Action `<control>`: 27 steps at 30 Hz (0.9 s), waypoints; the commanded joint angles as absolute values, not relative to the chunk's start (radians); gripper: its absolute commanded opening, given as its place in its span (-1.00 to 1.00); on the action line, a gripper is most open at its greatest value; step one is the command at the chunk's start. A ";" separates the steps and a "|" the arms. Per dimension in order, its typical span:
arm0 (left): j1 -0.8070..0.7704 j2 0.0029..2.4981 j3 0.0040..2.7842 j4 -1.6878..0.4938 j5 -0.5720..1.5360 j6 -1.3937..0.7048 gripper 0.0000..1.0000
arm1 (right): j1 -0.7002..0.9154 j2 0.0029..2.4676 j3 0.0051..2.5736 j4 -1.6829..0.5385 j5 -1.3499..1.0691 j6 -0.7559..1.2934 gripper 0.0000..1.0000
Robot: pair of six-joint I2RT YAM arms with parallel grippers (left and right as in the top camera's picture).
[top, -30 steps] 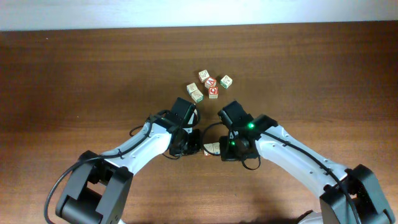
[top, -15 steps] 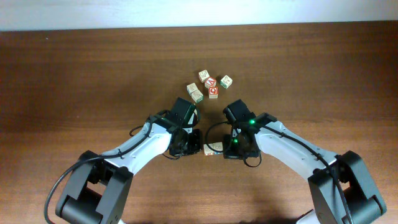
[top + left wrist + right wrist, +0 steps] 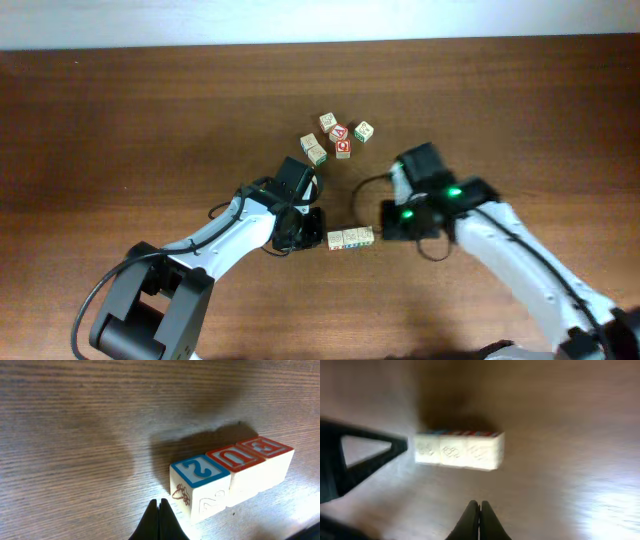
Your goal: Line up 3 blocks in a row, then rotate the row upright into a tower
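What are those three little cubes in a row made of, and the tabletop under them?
The three blocks look like pale wood, matt and unvarnished, with pressed-in pictures on the sides and printed blue or red frames on one side; painted plastic cannot be ruled out. The tabletop shows dark brown wood grain with a soft sheen, so wood or a wood-look laminate.

Three touching blocks, apparently upright

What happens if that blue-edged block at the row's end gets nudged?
The blue-edged block looks like stiff wood, so probably won't squash. Its flat faces suggest sliding, not rolling. Touching its red-edged neighbour, it would likely push that too.
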State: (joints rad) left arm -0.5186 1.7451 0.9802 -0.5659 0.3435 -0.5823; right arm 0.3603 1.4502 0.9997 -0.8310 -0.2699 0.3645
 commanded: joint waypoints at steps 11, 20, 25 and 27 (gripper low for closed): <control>-0.543 1.747 0.998 -0.525 0.344 -0.552 -1.00 | 0.096 1.663 0.899 -0.626 -0.731 0.092 -0.91; -0.575 1.752 0.998 -0.521 0.347 -0.617 -1.00 | 0.083 1.665 0.850 -0.594 -0.733 0.135 -0.92; -0.575 1.752 0.998 -0.519 0.347 -0.617 -1.00 | 0.084 1.693 0.808 -0.537 -0.733 0.173 -0.92; -0.575 1.752 0.998 -0.516 0.347 -0.617 -1.00 | 0.096 1.707 0.808 -0.522 -0.733 0.162 -0.92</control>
State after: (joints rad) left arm -0.5720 1.7451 0.9821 -0.5213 0.3435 -0.6106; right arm 0.0910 1.6840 0.8150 -0.5381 -0.7177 0.1654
